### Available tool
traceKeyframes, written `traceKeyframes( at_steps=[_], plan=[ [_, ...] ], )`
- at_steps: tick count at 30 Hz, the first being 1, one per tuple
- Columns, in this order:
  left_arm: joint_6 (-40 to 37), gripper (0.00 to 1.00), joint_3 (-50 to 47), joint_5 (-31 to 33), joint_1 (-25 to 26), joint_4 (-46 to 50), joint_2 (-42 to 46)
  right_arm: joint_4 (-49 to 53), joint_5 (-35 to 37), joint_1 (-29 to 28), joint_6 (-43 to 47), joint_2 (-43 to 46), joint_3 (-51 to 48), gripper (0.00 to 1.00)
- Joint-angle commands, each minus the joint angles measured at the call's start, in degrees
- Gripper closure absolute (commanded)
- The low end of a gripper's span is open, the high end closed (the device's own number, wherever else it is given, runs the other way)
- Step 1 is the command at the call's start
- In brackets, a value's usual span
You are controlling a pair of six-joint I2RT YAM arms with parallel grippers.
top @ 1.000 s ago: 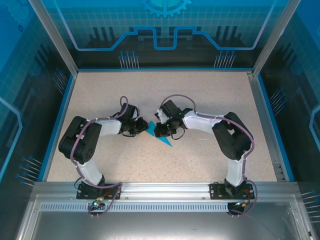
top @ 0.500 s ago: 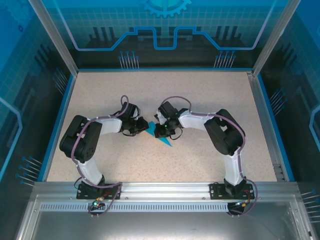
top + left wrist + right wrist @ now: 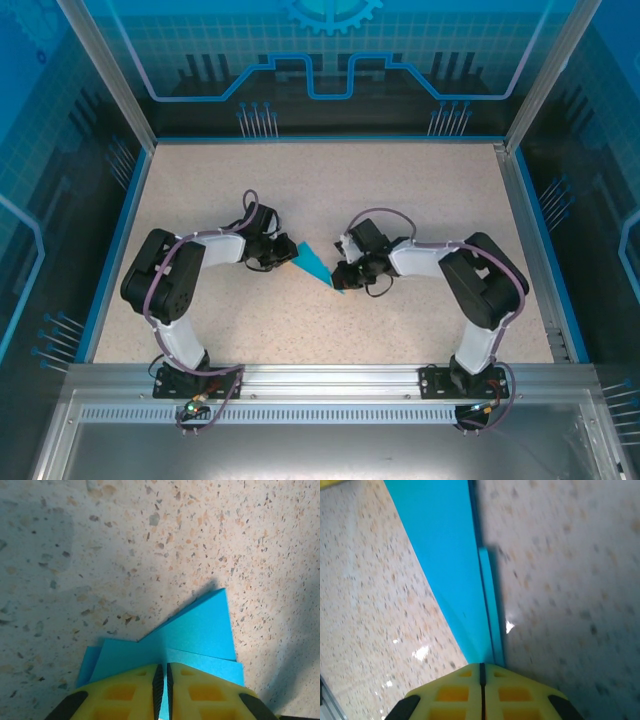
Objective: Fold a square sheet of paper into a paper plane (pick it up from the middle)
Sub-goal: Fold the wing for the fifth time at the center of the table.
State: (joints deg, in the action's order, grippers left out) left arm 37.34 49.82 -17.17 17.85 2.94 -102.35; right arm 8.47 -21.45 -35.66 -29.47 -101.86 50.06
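The square sheet of paper point(image 3: 317, 264) is teal-blue and folded into a narrow pointed shape at mid-table, with its point toward the near right. My left gripper point(image 3: 287, 254) is at its wide end. In the left wrist view, the yellow fingers point(image 3: 200, 690) are shut on the paper point(image 3: 200, 630), and layered flaps fan out ahead of them. My right gripper point(image 3: 343, 281) is at the pointed end. In the right wrist view, its jaws are pressed together at the gripper's tips point(image 3: 481, 666), where the long creased strip of paper point(image 3: 450, 560) runs in between them.
The speckled beige tabletop point(image 3: 330, 190) has a blue rim and glass walls at the back and sides. An aluminium rail point(image 3: 330, 380) with both arm bases runs along the near edge.
My right gripper has slid right and toward the near edge, along the paper to its pointed end. The left gripper has kept its hold at the wide end.
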Motion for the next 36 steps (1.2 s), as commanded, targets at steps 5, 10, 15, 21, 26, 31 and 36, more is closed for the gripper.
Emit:
traceKeyframes(
  at_steps=[5, 10, 15, 21, 26, 31, 36],
  plan=[
    [-1.3, 0.84, -0.2, 5.4, 0.0, 7.4, -3.7, 10.7, 1.8, 0.6, 2.3, 5.4, -6.9, 0.93],
    [-2.4, 0.82, 1.5, 4.1, 0.2, 8.5, -2.4, 11.9, 3.9, 1.6, 2.0, 12.7, -6.6, 0.92],
    [-4.2, 0.73, 6.8, 4.1, 2.0, 13.9, 3.0, 13.2, 11.8, 3.4, 1.7, 22.2, -6.7, 0.68],
    [-1.5, 0.53, 14.0, 5.0, 4.5, 23.4, 8.1, 12.3, 20.2, 7.1, 1.5, 28.6, -8.4, 0.30],
    [2.4, 0.42, 18.1, 12.3, 8.7, 31.5, 9.4, 11.0, 20.6, 10.2, 1.6, 31.0, -11.5, 0.19],
    [8.6, 0.32, 21.9, 23.4, 14.8, 38.1, 7.9, 10.3, 21.3, 12.8, 0.5, 33.6, -14.7, 0.08],
    [12.5, 0.26, 24.9, 28.0, 17.9, 39.3, 3.8, 9.8, 21.5, 14.3, -0.3, 34.8, -16.0, 0.01]
  ],
)
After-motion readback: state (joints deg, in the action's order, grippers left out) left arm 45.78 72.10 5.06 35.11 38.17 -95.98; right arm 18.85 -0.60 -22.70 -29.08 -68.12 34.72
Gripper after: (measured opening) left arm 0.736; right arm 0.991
